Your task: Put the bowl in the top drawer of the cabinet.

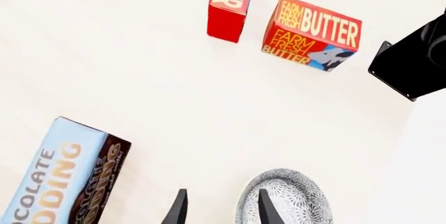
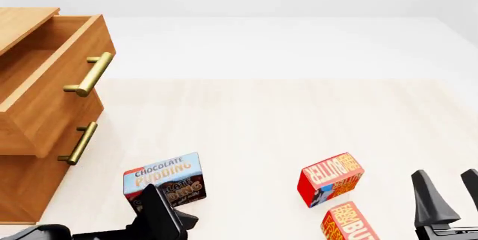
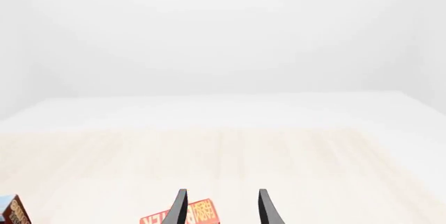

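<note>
Left wrist view: the left gripper (image 1: 221,211) has its jaws parted and holds nothing; the bowl (image 1: 296,195) lies on the table with one fingertip over its rim, most of it outside the jaws. Front view: the cabinet (image 2: 30,156) stands at nine o'clock, its top drawer (image 2: 56,78) pulled open, inside hidden. The right gripper (image 2: 448,195), at five o'clock, is open and empty
</note>
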Robot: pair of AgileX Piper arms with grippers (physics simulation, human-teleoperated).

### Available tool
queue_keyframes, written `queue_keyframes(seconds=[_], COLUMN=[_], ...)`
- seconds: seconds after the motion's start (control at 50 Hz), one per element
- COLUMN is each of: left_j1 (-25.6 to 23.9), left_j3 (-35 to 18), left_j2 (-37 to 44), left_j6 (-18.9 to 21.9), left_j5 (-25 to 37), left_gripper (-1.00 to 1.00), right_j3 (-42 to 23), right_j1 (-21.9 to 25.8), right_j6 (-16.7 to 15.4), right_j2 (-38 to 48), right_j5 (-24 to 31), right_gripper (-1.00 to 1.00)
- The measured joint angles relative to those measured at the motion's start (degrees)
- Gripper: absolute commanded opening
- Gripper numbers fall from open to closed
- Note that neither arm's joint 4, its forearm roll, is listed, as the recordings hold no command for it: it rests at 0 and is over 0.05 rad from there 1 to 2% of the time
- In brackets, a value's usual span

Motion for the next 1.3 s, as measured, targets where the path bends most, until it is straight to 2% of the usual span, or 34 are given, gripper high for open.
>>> queue_keyframes(seconds=[0.7,0.9,1.3], left_j1=[-4.6,-6.2,-8.0], left_j3=[5.8,7.2,8.2], left_j2=[5.4,8.8,11.7], left_j6=[-8.9,-11.7,-14.6], left_j5=[-8.3,-12.7,-16.2], left_gripper=[1.00,1.00,1.00], right_j3=[0.0,0.0,0.0], right_j1=[0.1,-0.2,-0.5], right_j6=[0.2,0.1,0.1], right_j2=[0.0,0.0,0.0], right_j5=[-0.2,0.3,0.8], right_gripper=[1.00,1.00,1.00])
